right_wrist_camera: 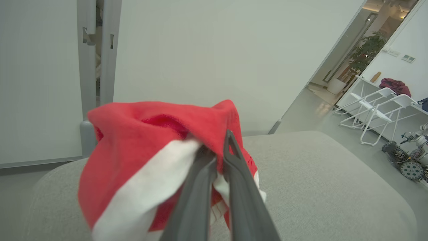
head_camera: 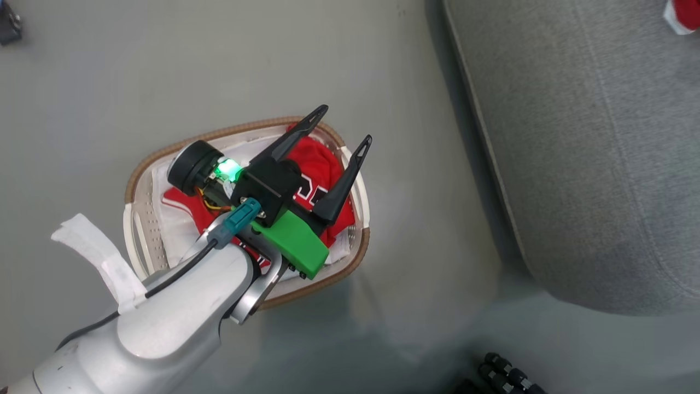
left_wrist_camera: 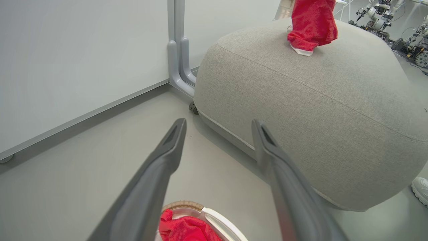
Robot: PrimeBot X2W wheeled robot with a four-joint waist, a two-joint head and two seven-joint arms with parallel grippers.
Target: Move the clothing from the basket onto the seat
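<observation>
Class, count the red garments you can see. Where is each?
2. One garment lies in the basket; the other is gripped by the right pincer over the seat. More may hide underneath.

I think I am in a robot lab, a big plain work room. I see a smooth grey floor (left_wrist_camera: 83,180), tall white wall boards (left_wrist_camera: 83,60) on a grey foot (left_wrist_camera: 180,72), and other robot machines (right_wrist_camera: 406,162) with wheels and wires. White folding chairs (right_wrist_camera: 374,112), a green plant (right_wrist_camera: 366,50) and a big soft grey seat (left_wrist_camera: 317,110) look like an office.
</observation>
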